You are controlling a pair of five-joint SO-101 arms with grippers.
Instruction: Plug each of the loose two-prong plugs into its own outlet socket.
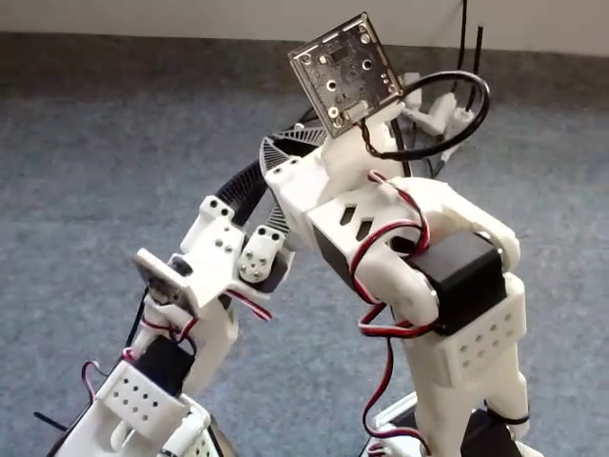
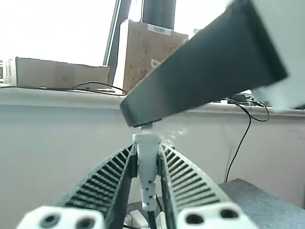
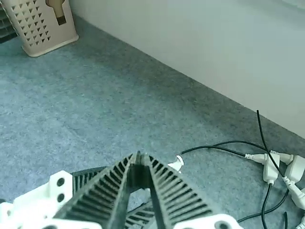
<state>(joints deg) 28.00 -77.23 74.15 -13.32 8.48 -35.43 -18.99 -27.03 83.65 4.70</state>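
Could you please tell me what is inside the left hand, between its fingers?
The left hand clamps a white plug between its ribbed fingers, with the plug's tip just under a dark bar. The fingers cover the plug's sides.

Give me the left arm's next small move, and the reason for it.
Probably draw the left gripper back a little from the right gripper. It is shut on a white plug and points at the wall, with a dark bar close over its tip.
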